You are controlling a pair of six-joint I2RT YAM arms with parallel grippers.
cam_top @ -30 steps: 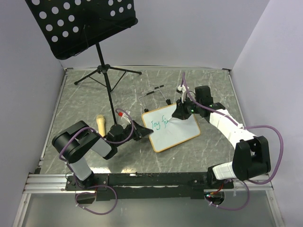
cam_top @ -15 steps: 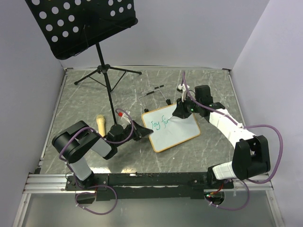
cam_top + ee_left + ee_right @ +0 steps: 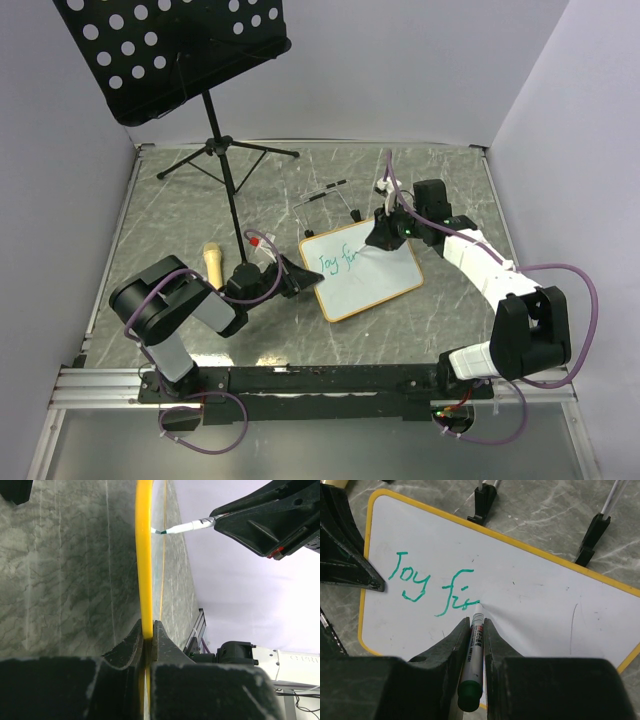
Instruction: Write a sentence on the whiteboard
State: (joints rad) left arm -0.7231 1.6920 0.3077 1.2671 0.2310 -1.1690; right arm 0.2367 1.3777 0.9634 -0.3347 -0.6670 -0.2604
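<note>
The whiteboard (image 3: 375, 275) is held up off the table, white with a tan-yellow frame, bearing green writing "Toy fi" (image 3: 427, 582). My left gripper (image 3: 303, 279) is shut on the board's left edge; in the left wrist view the yellow frame (image 3: 144, 555) runs between its jaws (image 3: 148, 632). My right gripper (image 3: 372, 243) is shut on a green marker (image 3: 474, 645), whose tip touches the board at the end of the green stroke. The marker also shows in the left wrist view (image 3: 182, 527).
A black perforated music stand (image 3: 180, 50) rises at the back left, its tripod legs (image 3: 215, 150) on the table. A wire board holder (image 3: 330, 200) lies behind the board. A tan microphone-like object (image 3: 213, 262) lies left of my left gripper.
The marker has made a small further stroke after "f". Both arms have barely moved.
</note>
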